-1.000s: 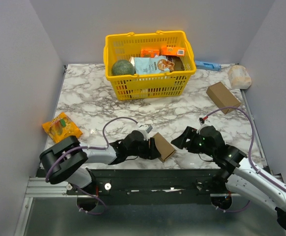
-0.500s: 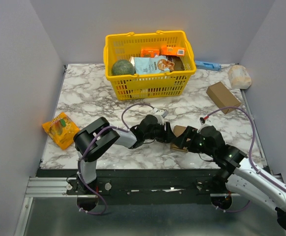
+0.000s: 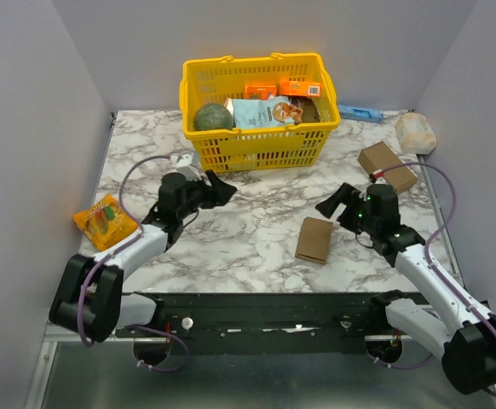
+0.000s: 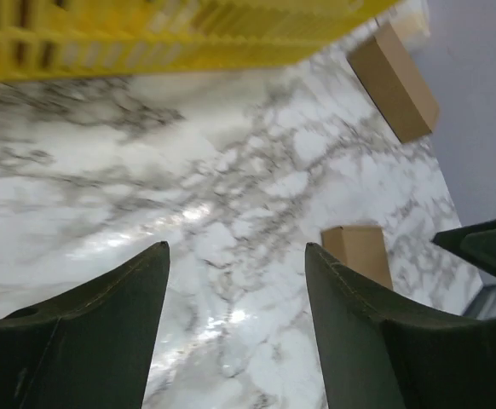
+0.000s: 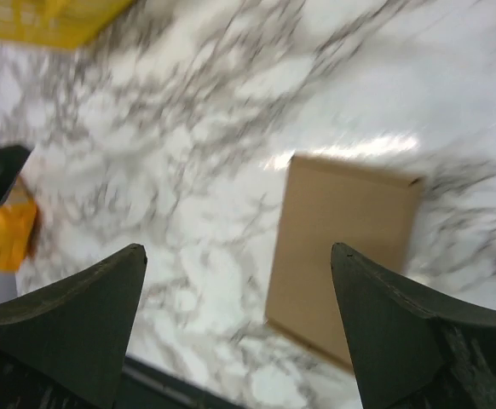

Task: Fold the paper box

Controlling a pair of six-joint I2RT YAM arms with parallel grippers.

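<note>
The paper box (image 3: 315, 239) is a small plain brown cardboard piece lying closed on the marble table, right of centre. It also shows in the left wrist view (image 4: 359, 252) and in the right wrist view (image 5: 342, 256). My left gripper (image 3: 224, 189) is open and empty, up near the yellow basket, well left of the box. My right gripper (image 3: 331, 202) is open and empty, just above and right of the box, apart from it. Nothing is held.
A yellow basket (image 3: 261, 152) with groceries stands at the back centre. A thicker brown carton (image 3: 386, 168) lies at the right, also in the left wrist view (image 4: 395, 81). An orange snack packet (image 3: 106, 223) lies at the left. A pale bag (image 3: 415, 132) sits at the back right.
Both grippers have let go of the paper box and drawn back. The left arm swung far left toward the basket. The right arm moved toward the back and slightly right. The box now lies on the table.
</note>
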